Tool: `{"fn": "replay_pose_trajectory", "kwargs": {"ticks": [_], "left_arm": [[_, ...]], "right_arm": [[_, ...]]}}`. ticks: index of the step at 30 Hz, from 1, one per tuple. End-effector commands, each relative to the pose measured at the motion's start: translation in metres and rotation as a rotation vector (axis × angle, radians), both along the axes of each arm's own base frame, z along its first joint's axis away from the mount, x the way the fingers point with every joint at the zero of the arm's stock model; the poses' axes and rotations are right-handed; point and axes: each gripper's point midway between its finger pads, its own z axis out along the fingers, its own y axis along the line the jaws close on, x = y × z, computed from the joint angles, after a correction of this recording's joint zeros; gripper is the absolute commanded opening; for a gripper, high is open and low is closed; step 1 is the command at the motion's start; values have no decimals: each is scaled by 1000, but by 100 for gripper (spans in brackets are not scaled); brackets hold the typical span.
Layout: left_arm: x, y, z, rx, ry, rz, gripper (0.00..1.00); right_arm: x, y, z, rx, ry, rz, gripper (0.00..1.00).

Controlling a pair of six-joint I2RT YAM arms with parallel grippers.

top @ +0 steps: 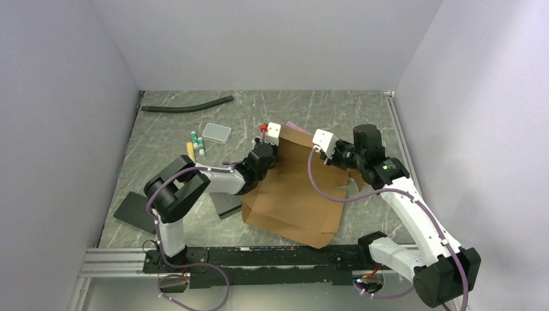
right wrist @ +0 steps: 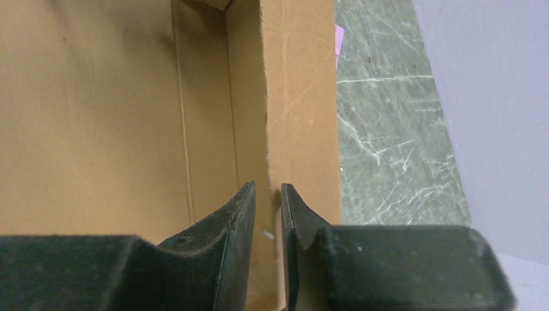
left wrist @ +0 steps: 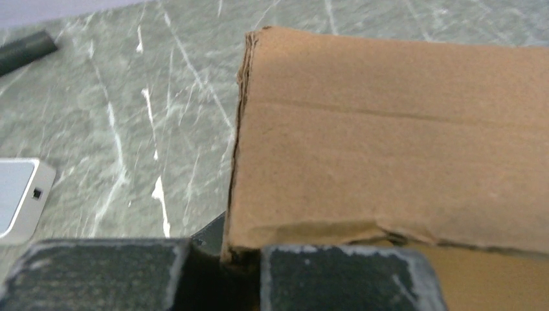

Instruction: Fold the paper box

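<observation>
The paper box [top: 291, 194] is a large brown cardboard sheet lying mid-table, its far part folded up into walls. My left gripper [top: 275, 155] meets the raised wall at its left end. In the left wrist view the paper box [left wrist: 388, 129] stands upright, and the corner of its edge is pinched in my left gripper [left wrist: 226, 249]. My right gripper [top: 333, 159] is at the wall's right end. There, in the right wrist view, my right gripper [right wrist: 268, 189] straddles the paper box [right wrist: 97, 116] edge with its jaws slightly apart, open.
A black hose [top: 188, 104] lies along the back. A clear plastic case [top: 216, 132] and some small tubes [top: 196, 144] sit back left. Black flat slabs [top: 134, 210] lie left of the box, one [top: 226, 206] at its edge. Grey walls enclose three sides.
</observation>
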Motion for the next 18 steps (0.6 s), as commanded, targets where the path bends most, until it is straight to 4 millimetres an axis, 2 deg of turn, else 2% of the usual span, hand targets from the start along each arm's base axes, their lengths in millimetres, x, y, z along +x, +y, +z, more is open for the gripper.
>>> {"fn": "replay_pose_trajectory", "kwargs": {"ticks": [1,7,11,13,16,18], "left_arm": [[-2,18,8,-63,40,149,0],[-3,22,-2,-64,52,186,0],[-6,22,-4,-61,40,182,0],[-7,21,-5,-58,36,183,0],[-8,23,-6,-46,36,198,0],[-9,26,-6,-41,35,217,0]], "right_arm": [[5,7,19,39,-48,7,29],[8,2,28,21,-74,-8,59],[4,4,35,46,-74,-3,71],[0,5,47,81,-68,-3,76],[-8,7,82,159,-60,0,82],[-11,4,95,211,-5,-27,86]]}}
